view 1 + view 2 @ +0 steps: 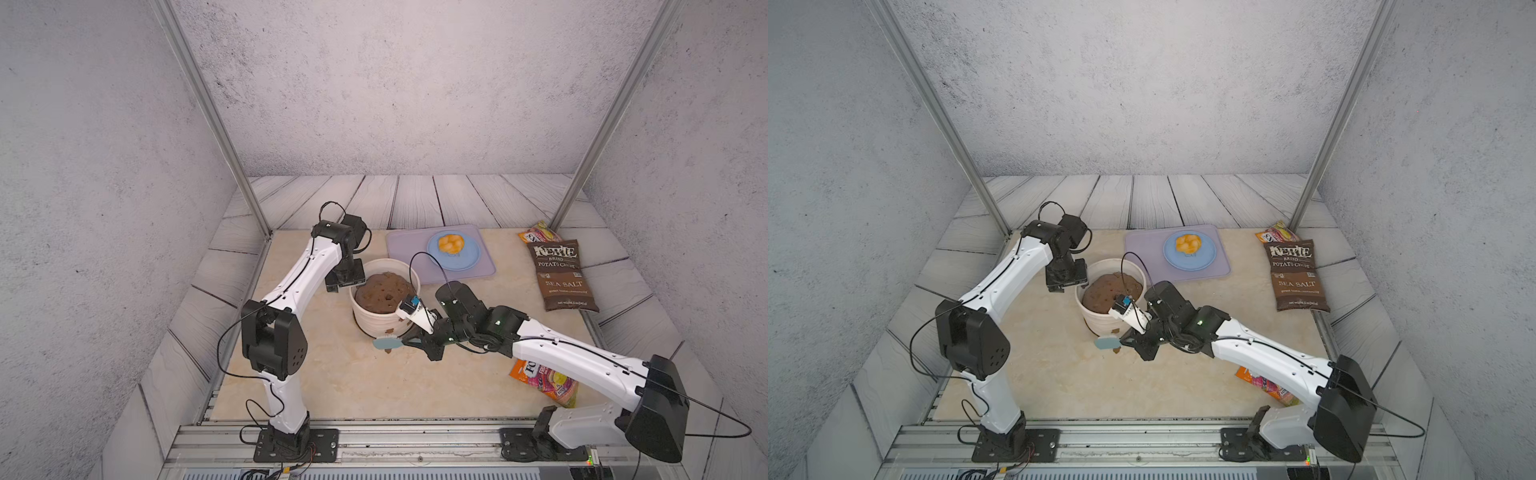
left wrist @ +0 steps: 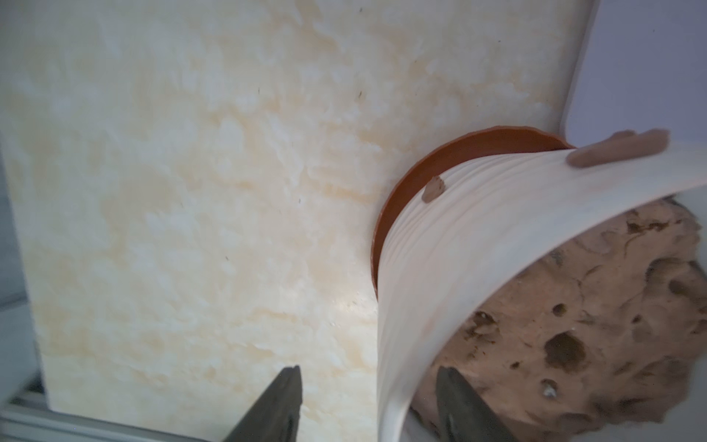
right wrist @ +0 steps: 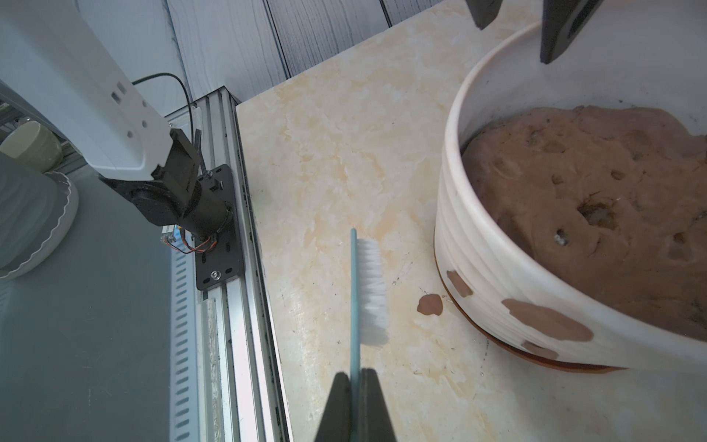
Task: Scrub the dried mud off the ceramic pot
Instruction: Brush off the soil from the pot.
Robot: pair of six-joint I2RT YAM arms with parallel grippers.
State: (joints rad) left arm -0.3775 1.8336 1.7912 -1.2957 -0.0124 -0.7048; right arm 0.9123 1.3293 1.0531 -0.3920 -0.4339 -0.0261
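The ceramic pot (image 1: pixel 376 322) sits on the table (image 1: pixel 332 386) in its rust-brown saucer (image 2: pixel 440 153), dried mud (image 3: pixel 547 319) dotting its wall. The left jaws stand wide, straddling the rim, left arm (image 1: pixel 299 274) bent down over it. The right jaws pinch the blue brush (image 3: pixel 369 298), right arm (image 1: pixel 561 349) stretched low, bristles near the pot, not touching.

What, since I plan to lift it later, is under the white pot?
A rust-brown saucer; only its rim shows around the pot. The saucer's middle, and anything between them, is covered.

ceramic pot (image 3: pixel 478 245) matt cream, ribbed; dried mud (image 3: pixel 547 319) flat, dull; tabletop (image 3: pixel 344 134) glossy marble-look; brush (image 3: pixel 369 291) plastic, bristly.
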